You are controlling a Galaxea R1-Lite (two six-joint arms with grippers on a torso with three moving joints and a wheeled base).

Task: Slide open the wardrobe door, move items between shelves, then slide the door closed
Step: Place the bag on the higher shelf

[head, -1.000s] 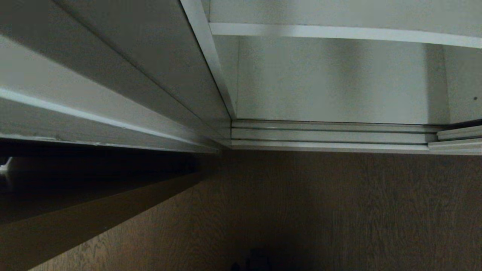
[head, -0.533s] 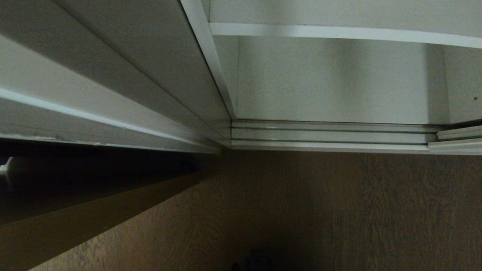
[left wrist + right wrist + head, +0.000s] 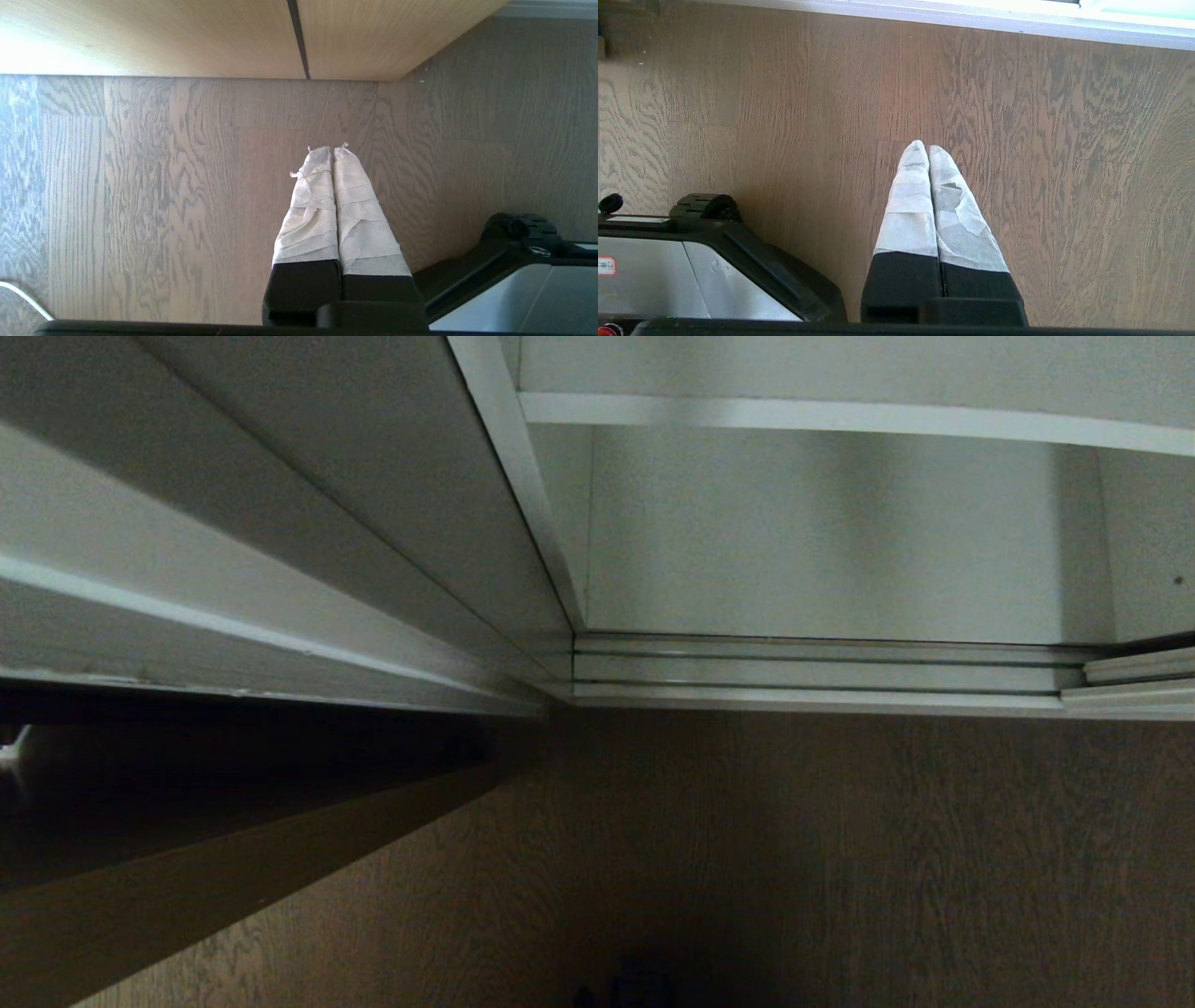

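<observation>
- The head view looks down at the foot of the white wardrobe: one of the shelves (image 3: 840, 415) shows as a white front edge across the top of the open bay, with a bare white bottom board beneath it.
- Along the foot of the bay run the silver floor tracks (image 3: 822, 672), meeting the wood floor (image 3: 840, 859).
- At the right end of the tracks, the bottom edge of the sliding wardrobe door (image 3: 1134, 679) just shows; the bay to its left stands uncovered.
- No black fabric item is visible on the shelf or in the bay.
- The left claw (image 3: 333, 149) hangs over the floor, its taped fingers pressed together and holding nothing, near a light wood-grain door (image 3: 187, 37).
- The right claw (image 3: 923, 145) likewise points at the floor, fingers closed and empty, beside the robot's base (image 3: 691, 261).
</observation>
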